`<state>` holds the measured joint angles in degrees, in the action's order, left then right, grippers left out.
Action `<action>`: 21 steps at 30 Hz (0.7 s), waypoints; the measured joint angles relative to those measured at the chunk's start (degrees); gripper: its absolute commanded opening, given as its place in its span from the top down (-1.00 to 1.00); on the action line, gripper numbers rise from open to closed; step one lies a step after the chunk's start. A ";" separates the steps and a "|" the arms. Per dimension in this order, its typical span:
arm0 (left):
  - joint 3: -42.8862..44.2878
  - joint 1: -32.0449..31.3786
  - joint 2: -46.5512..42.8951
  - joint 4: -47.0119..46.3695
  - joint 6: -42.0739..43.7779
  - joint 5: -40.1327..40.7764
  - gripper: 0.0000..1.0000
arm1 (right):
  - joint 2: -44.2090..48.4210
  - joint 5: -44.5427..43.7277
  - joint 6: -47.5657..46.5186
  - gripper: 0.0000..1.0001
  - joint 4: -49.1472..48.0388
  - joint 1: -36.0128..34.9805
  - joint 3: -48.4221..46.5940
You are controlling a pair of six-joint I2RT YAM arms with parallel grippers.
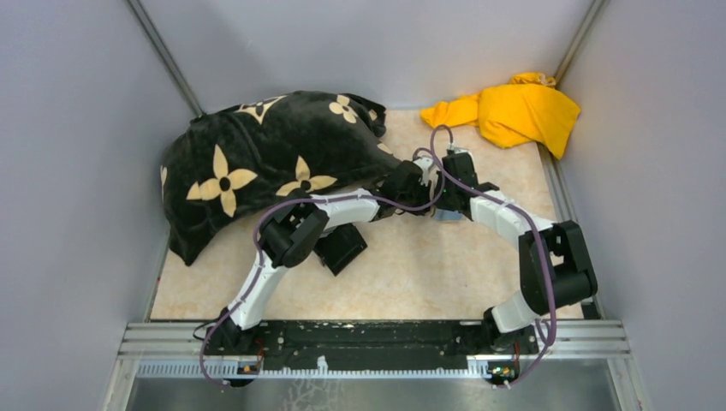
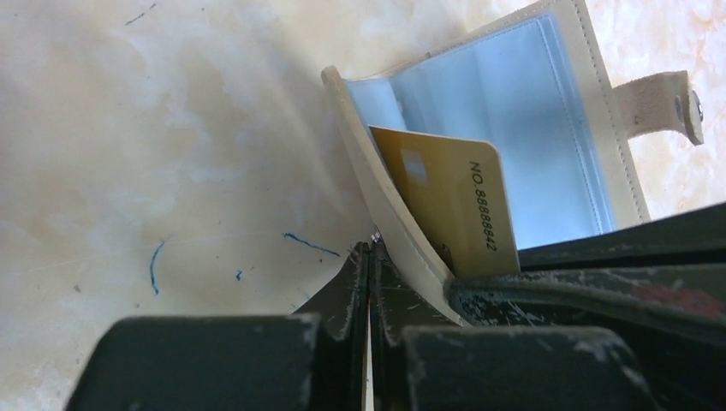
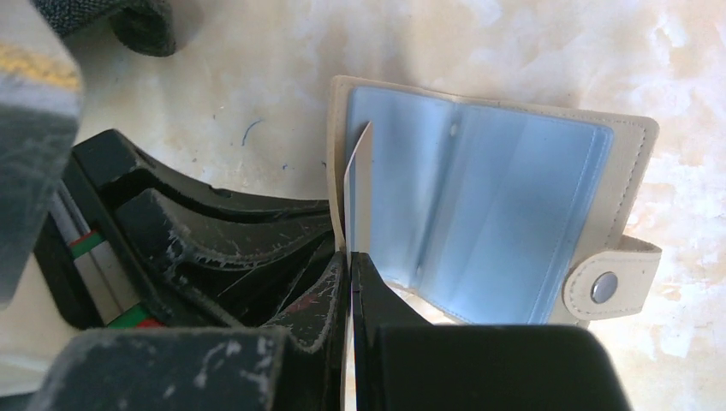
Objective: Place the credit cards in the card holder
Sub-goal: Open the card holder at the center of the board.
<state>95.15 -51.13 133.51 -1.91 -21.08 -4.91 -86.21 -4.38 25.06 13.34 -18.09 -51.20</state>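
Note:
The tan card holder [image 2: 514, 111] lies open on the table, its light blue plastic sleeves facing up and its clasp tab [image 3: 604, 287] to the right; it also shows in the right wrist view [image 3: 488, 214] and, mostly hidden under the grippers, in the top view [image 1: 446, 216]. My right gripper [image 3: 349, 255] is shut on the gold-orange card [image 2: 445, 205], seen edge-on [image 3: 360, 188], its far end over the left sleeve. My left gripper [image 2: 370, 250] is shut, its tips against the outside of the raised left cover. The light blue card is out of view.
A black box [image 1: 341, 248] sits under the left arm's elbow. A black bag with cream flowers [image 1: 265, 163] fills the back left. A yellow cloth [image 1: 514, 111] lies at the back right. Grey walls close in on both sides.

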 measured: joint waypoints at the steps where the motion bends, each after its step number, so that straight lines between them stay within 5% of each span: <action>1: -0.85 0.00 -0.33 -0.85 -0.13 0.20 0.99 | -0.24 -0.35 -0.07 1.00 0.11 -0.17 -0.15; 21: -9.18 -1.42 -9.94 9.73 -5.03 12.98 1.00 | -1.64 -0.39 -1.03 1.00 -0.61 -0.94 -0.35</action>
<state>85.97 -52.56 123.57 7.81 -26.11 8.08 -87.85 -4.78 24.03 12.73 -19.03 -51.55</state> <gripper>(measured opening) 0.006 0.008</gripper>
